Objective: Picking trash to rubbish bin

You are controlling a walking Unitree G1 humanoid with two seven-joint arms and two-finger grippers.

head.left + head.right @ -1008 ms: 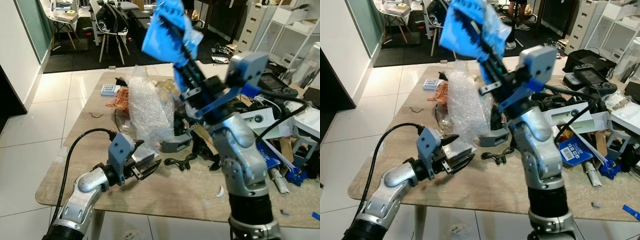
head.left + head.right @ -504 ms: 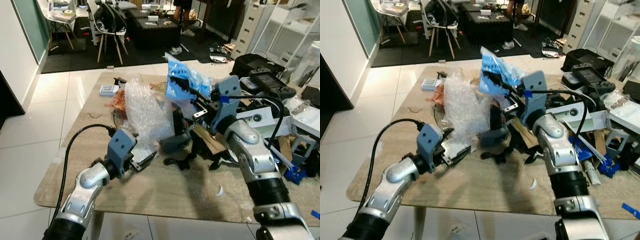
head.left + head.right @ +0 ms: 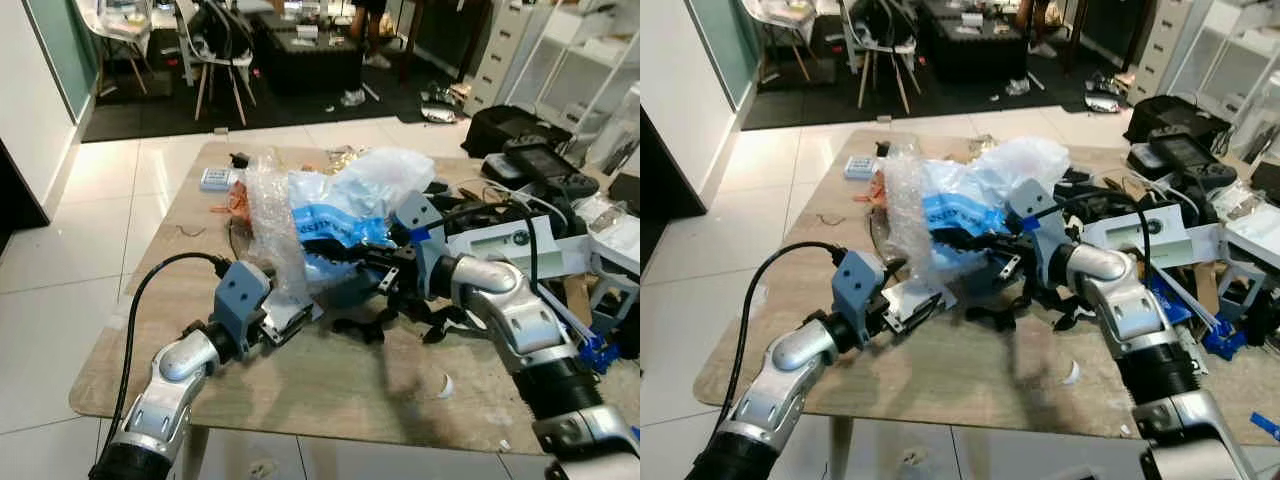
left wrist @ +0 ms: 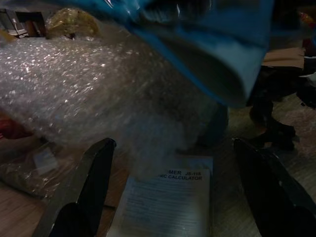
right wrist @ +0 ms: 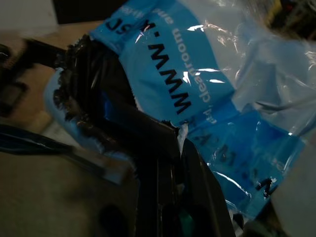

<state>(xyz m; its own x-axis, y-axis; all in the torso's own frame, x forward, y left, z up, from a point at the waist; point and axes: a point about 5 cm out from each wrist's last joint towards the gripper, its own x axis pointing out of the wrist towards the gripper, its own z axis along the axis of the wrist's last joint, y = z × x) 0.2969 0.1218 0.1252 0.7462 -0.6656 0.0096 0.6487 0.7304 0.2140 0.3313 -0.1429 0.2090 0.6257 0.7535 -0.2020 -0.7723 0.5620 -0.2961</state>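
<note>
Item: blue plastic bag [image 3: 335, 225], trash, clamped in the jaws of the right gripper [image 3: 345, 258], low over the cluttered table [image 3: 330, 385] against bubble wrap [image 3: 268, 215]. Left gripper [image 3: 290, 325], jaws wide, hovers at a calculator booklet [image 4: 165, 205]. Step judged: swinging the held bag down; next, carrying to a bin.

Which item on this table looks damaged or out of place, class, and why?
The blue plastic bag pinched in the right claw has a ragged, torn edge. It droops over a sheet of bubble wrap on the table, with the open left claw over a calculator leaflet.
</note>
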